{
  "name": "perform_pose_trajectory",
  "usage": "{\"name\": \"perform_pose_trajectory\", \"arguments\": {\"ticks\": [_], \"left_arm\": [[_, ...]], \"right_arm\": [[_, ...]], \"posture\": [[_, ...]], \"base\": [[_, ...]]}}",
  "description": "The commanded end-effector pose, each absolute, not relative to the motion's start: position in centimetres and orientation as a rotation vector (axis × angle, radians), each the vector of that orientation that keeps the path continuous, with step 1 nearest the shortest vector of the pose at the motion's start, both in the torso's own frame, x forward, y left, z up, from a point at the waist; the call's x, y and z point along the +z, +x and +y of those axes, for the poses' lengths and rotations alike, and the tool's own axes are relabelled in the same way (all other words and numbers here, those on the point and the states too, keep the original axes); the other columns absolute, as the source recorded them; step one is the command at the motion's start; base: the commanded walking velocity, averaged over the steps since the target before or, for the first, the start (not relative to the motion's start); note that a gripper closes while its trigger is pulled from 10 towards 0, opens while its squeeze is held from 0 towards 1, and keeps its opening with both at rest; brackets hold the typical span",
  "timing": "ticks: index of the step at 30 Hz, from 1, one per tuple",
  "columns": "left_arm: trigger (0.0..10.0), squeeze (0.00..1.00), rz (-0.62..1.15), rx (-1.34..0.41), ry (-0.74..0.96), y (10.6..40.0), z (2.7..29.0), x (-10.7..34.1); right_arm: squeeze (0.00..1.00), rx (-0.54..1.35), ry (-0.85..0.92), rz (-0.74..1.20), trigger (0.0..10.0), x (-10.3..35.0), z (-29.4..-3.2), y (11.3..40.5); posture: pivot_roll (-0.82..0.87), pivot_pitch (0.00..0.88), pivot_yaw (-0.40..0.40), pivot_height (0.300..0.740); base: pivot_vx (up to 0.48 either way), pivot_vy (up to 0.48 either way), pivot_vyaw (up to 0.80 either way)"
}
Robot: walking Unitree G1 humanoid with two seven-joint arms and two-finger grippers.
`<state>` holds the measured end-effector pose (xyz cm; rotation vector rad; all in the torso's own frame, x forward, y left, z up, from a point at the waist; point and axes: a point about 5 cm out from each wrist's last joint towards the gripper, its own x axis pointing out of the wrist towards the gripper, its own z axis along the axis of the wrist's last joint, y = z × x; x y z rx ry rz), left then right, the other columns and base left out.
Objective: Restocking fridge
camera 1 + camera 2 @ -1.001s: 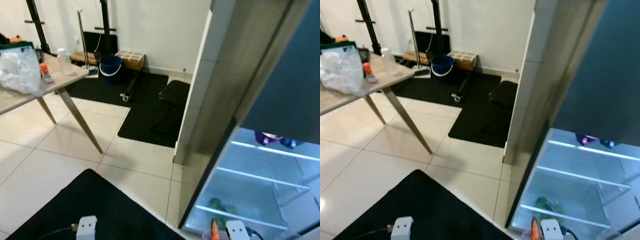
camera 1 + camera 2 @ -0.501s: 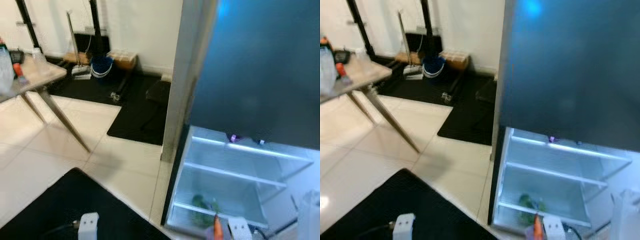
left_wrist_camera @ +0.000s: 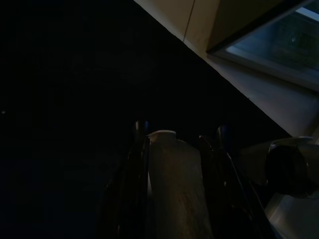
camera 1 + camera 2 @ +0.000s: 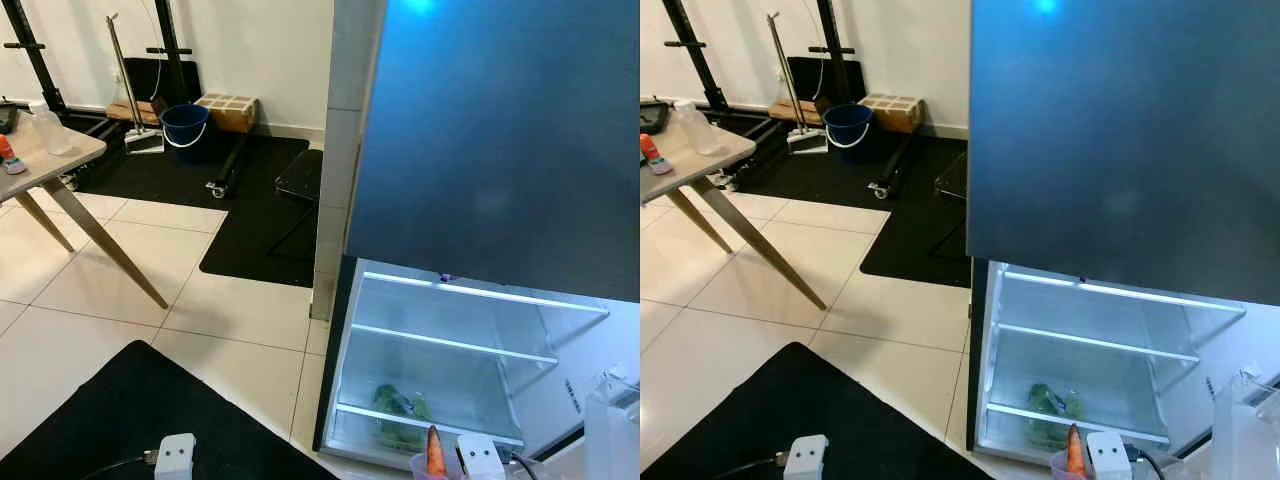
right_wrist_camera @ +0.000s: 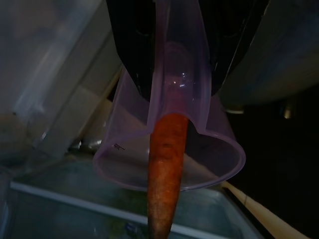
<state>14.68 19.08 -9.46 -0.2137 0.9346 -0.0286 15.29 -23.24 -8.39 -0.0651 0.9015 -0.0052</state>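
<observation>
- The right gripper [image 5: 169, 64] is pinched shut on a clear purple cup [image 5: 169, 149]. Both black fingers are outside the cup, pinching part of it from either side.
- A carrot [image 5: 167, 169] stands in the cup. Its long body runs the same way as the fingers, and its pointed tip pokes out past the cup's rim, away from the gripper.
- From the head camera, the carrot tip [image 4: 433, 452] and the cup sit just in front of the open fridge [image 4: 450, 390], low by its front edge.
- The fridge is the thing to go by. Its lit shelves are straight ahead of the right gripper. The carrot already points toward them.
- A bunch of green leafy vegetables [image 4: 398, 418] lies on the lowest shelf of the fridge, just beyond the carrot tip.
- The shelf just above the greens looks bare.
- The left gripper [image 3: 174, 149] is closed around a pale bottle-like thing [image 3: 172, 179]. It is too dark there to say just what it is.
- The left gripper hangs over the black mat [image 4: 130, 410], off to the left of the fridge and farther from the shelves.
- So the right arm is the nearer one. I think the next move is to push the cup forward onto a shelf and keep it upright so the carrot does not tip out.
- The dark fridge door [image 4: 500, 140] above stays shut and should not get in the way.
</observation>
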Motion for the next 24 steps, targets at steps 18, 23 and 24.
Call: {"name": "perform_pose_trajectory", "arguments": {"ticks": [18,23,24], "left_arm": [[10.0,0.0,0.848,-0.073,-0.201,16.8,19.1,-8.5],[10.0,0.0,0.849,-0.081,-0.2,16.8,19.0,-8.5],[10.0,0.0,0.85,-0.084,-0.2,16.7,19.0,-8.5]], "right_arm": [[0.0,-0.099,0.042,0.564,10.0,-3.7,-26.7,21.2],[0.0,-0.112,0.056,0.567,10.0,-3.8,-26.9,20.8],[0.0,-0.112,0.058,0.568,10.0,-3.8,-26.9,20.8]], "posture": [[0.05,0.0,-0.014,0.74],[0.05,0.0,-0.014,0.74],[0.05,0.0,-0.014,0.74]], "base": [[0.0,0.0,0.0],[0.0,0.0,0.0],[0.0,0.0,0.0]]}}
